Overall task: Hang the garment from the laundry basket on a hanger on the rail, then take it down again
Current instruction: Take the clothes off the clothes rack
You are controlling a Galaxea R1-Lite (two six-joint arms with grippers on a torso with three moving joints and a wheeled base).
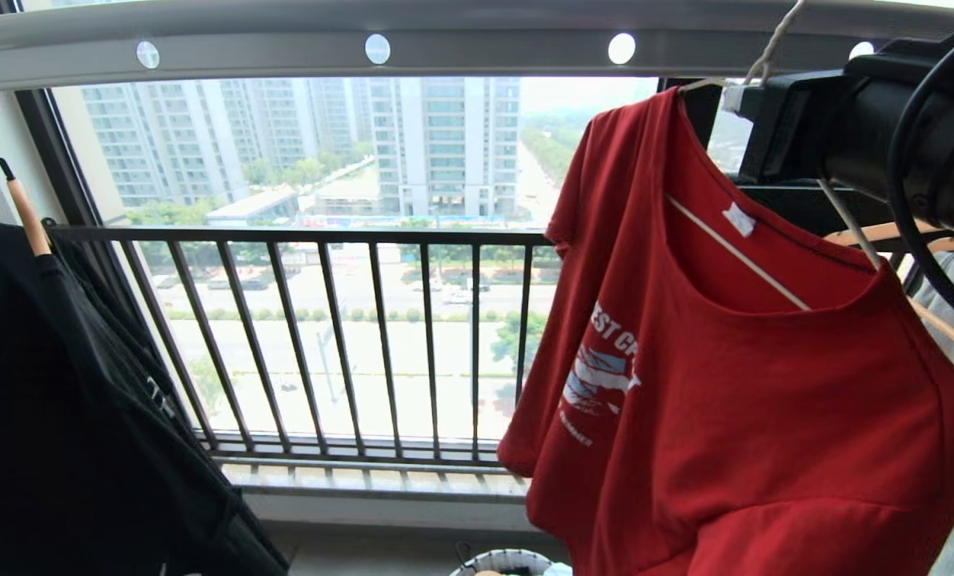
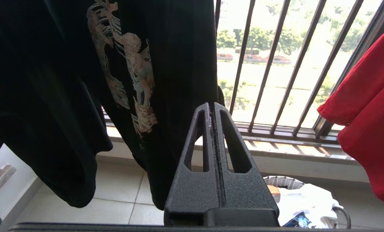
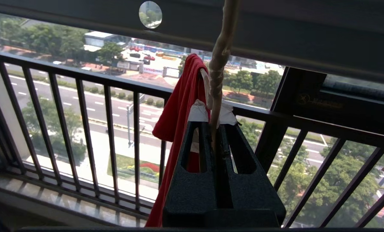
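Head view | garment on hanger under rail | right gripper clamped on hook stem, seemingly | risk: tilted shirt slips off | left gripper closed, empty

One red shirt is counted at 4 o'clock in the head view, one black garment at 8 o'clock, one basket at 6 o'clock. One rail at 12 o'clock shows four white holes. Two grippers are counted.
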